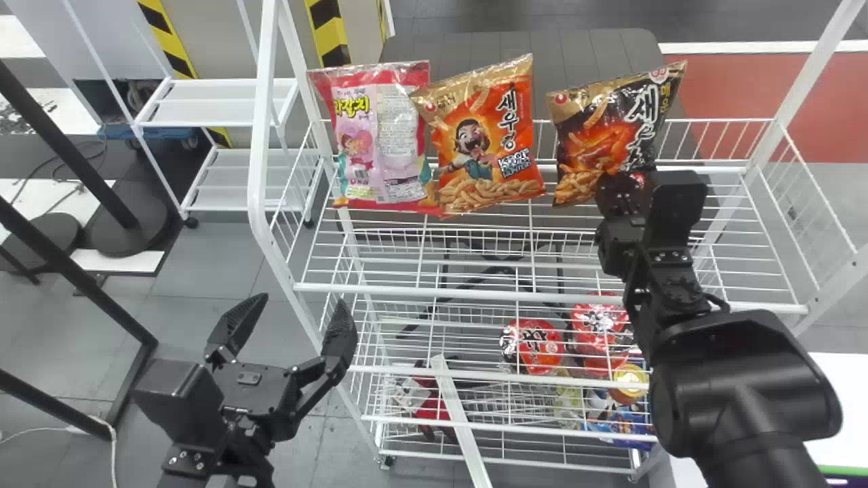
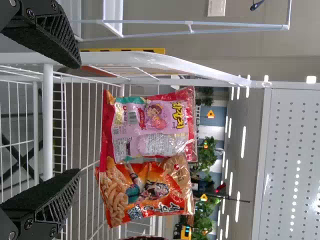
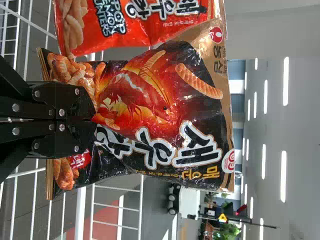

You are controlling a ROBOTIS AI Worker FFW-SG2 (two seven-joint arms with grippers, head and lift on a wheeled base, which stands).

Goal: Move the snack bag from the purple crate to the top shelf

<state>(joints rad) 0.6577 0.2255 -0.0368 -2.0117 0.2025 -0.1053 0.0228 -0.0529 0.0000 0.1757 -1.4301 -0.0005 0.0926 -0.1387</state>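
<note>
White wire rack [image 1: 258, 156] on a grey floor [image 1: 217, 271]; striped columns [image 1: 327, 34] and a white cart [image 1: 217, 85] behind, at left. Black snack bag [image 1: 590, 139]: by the top shelf's [image 1: 434, 293] back edge, right of centre; right hand [image 1: 614, 181] clamped on its lower part. Printed face toward robot, long axis near upright, top seam rising rightward. Base contact with wires: cannot tell. To its left, orange snack bag [image 1: 485, 142], then pink snack bag [image 1: 380, 135]. Left hand [image 1: 302, 303] near shelf's front left corner, fingers apart. Head view adds red packages [image 1: 539, 347] lower down; right wrist view, bottom crimp either side of the fingers; left wrist view, perforated white panel [image 2: 290, 150].
</note>
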